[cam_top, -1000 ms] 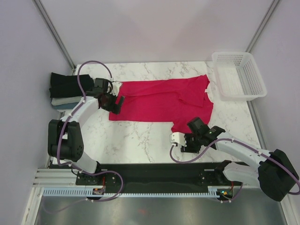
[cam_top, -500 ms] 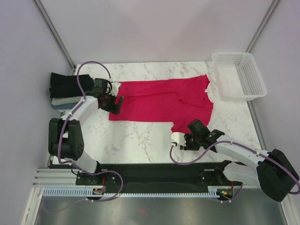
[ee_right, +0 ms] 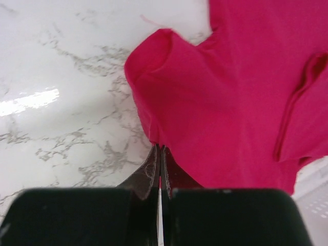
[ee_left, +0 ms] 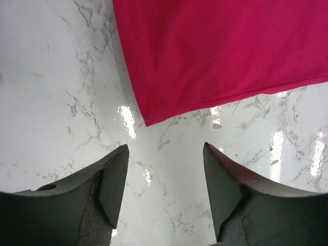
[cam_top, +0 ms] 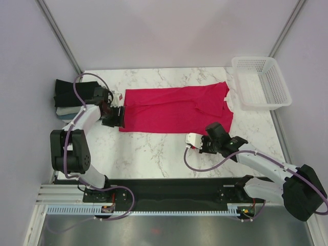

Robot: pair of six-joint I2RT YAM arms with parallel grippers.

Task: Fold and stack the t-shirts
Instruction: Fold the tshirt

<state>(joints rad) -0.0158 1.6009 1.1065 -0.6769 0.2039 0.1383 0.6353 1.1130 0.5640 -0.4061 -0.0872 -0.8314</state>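
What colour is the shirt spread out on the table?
The spread t-shirt is plain crimson red, clearest in the top external view.

Near edge: bare marble tabletop [cam_top: 148, 154] lay free.
Far-right corner: white mesh basket [cam_top: 261, 82] blocked.
Far-left corner: folded t-shirt stack [cam_top: 66, 100] blocked.

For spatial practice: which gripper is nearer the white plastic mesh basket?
Right. The right gripper is at the crimson cloth t-shirt, left of the basket; the left gripper is beyond the shirt's opposite end.
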